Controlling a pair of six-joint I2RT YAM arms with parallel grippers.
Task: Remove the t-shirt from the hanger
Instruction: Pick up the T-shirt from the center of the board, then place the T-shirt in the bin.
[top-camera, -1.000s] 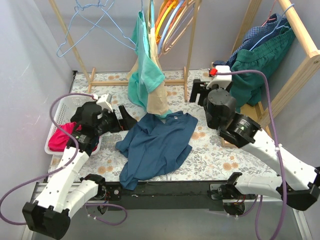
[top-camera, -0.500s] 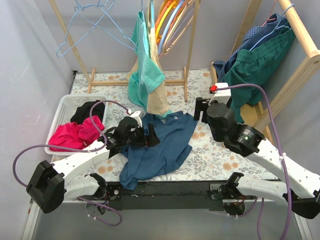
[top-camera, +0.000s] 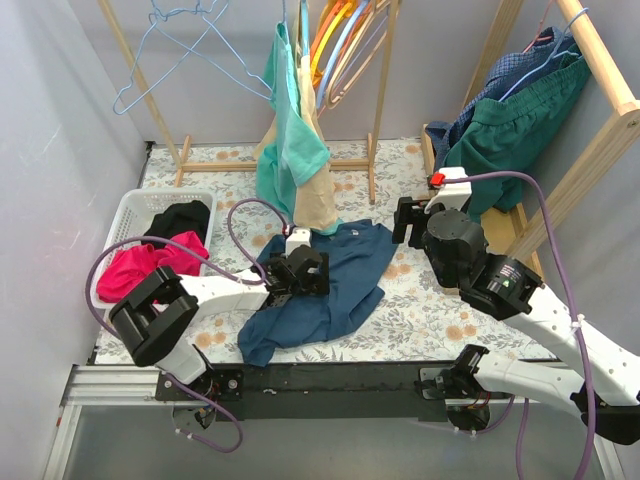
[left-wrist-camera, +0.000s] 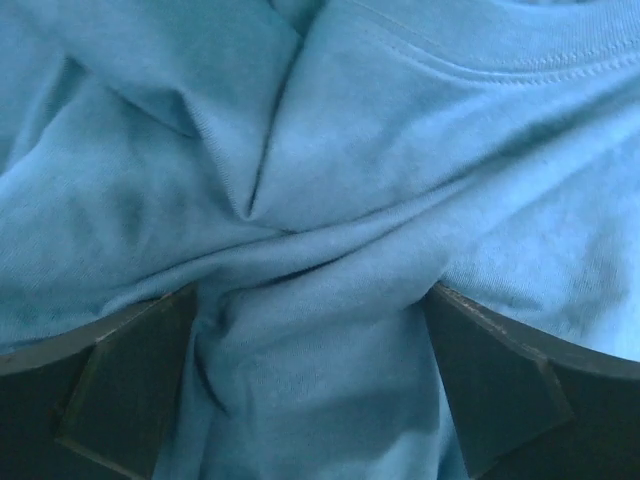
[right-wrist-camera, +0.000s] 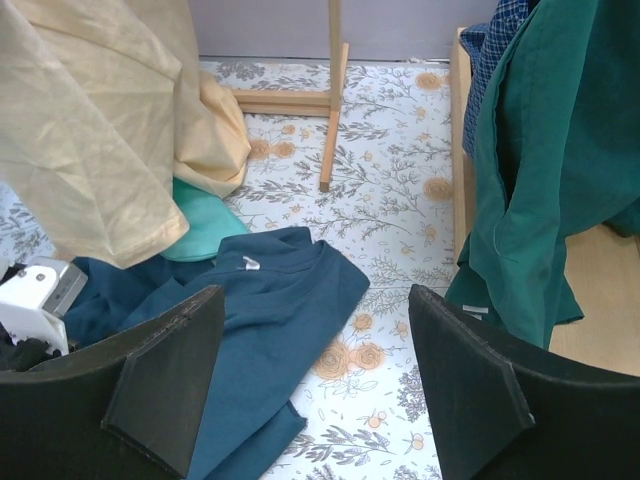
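Note:
The dark blue t-shirt (top-camera: 335, 295) lies crumpled on the floral table, and no hanger shows in it. My left gripper (top-camera: 318, 272) is down on the shirt's middle. In the left wrist view the gripper (left-wrist-camera: 310, 300) is open, with bunched blue fabric (left-wrist-camera: 330, 180) between its two fingers (left-wrist-camera: 130, 390). My right gripper (top-camera: 405, 215) hovers open and empty to the right of the shirt's collar. In the right wrist view this gripper (right-wrist-camera: 315, 295) looks down on the shirt (right-wrist-camera: 260, 330) and its white neck label.
A white basket (top-camera: 118, 212) at the left holds red (top-camera: 140, 270) and black (top-camera: 180, 218) clothes. A wooden rack behind carries teal (top-camera: 290, 150) and beige (top-camera: 315, 205) garments and blue wire hangers (top-camera: 190, 40). A green garment (top-camera: 510, 130) hangs on the right rack.
My left arm has swung from the basket rightward and come down onto the middle of the blue shirt. My right gripper has shifted slightly right and toward the near edge.

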